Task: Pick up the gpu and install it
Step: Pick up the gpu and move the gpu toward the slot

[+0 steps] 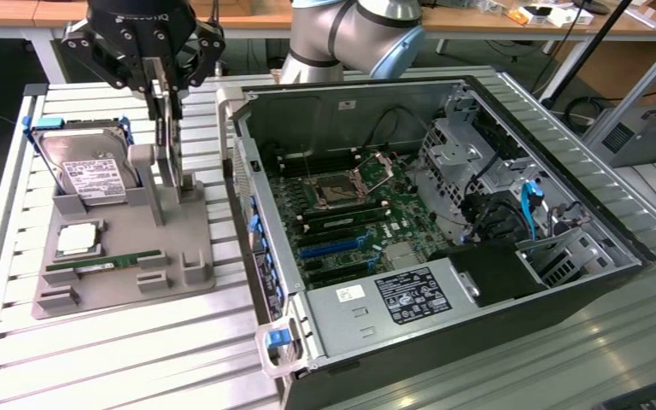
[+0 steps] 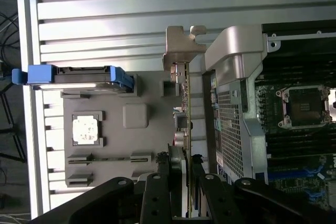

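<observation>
In the exterior view, at the upper left of the frame, the black body of the gripper (image 1: 165, 98), which clasps the gpu (image 1: 168, 158), carries pale brand lettering. It sits just below the frame's top edge and reads as "ROBOTIQ".

Left of centre, the hard drive (image 1: 83, 162) wears a white label (image 1: 91, 181) with lines of dark print, too small to read.

At lower centre, the power supply (image 1: 362, 323) in the open computer case (image 1: 533, 333) bears a black label (image 1: 417, 295). Its rows of white print and small marks are not legible. A white sticker (image 1: 351, 293) just beside it is equally unreadable.

In the wrist view no lettering can be made out.
</observation>
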Controlling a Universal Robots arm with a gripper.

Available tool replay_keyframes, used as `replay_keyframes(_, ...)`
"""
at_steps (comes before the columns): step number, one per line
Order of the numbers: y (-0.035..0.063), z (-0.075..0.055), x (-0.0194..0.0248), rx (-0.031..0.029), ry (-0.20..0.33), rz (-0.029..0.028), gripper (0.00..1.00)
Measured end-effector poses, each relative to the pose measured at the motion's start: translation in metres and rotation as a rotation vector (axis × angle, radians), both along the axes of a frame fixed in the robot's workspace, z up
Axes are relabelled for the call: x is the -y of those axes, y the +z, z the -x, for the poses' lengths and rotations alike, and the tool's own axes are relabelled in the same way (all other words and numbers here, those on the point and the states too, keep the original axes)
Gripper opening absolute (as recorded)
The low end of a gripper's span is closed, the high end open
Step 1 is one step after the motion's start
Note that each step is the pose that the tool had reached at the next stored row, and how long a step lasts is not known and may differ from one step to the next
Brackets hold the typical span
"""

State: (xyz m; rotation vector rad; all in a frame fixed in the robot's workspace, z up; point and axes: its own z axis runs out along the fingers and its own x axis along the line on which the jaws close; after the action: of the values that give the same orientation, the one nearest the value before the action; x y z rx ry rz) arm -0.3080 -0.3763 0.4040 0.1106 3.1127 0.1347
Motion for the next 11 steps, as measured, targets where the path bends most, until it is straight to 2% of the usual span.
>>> replay_keyframes(11, 0.0051, 0.0, 0.0001, 0.0001, 0.0, -0.0038, 0.27)
